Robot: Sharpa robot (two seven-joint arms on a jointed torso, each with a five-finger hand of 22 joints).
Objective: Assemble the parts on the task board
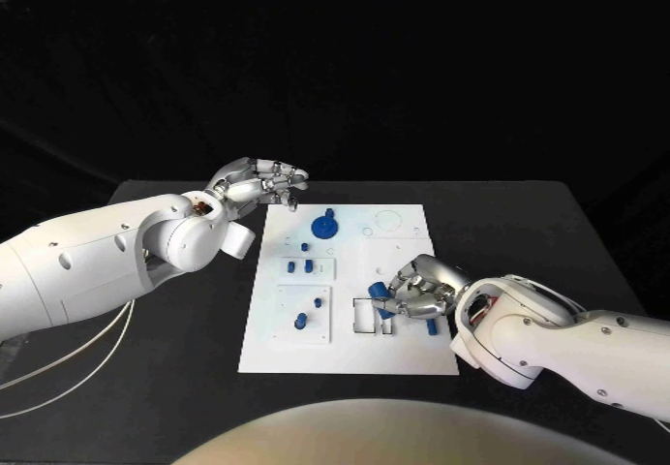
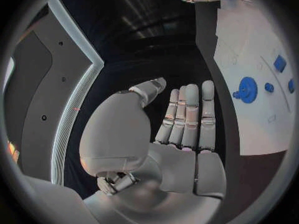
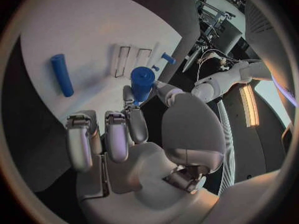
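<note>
The white task board lies in the middle of the black table. My right hand hovers over the board's right side and pinches a short blue cylinder between thumb and finger; in the right wrist view the blue cylinder stands up above the board. A blue rod lies flat on the board beside that hand, the same blue rod lying loose. A blue gear sits near the board's far edge. My left hand hangs off the board's far left corner, its fingers straight, holding nothing.
Several small blue pieces stand in the board's left blocks, and two more sit in the lower left block. Rectangular slots lie just under my right hand. Bare black table surrounds the board.
</note>
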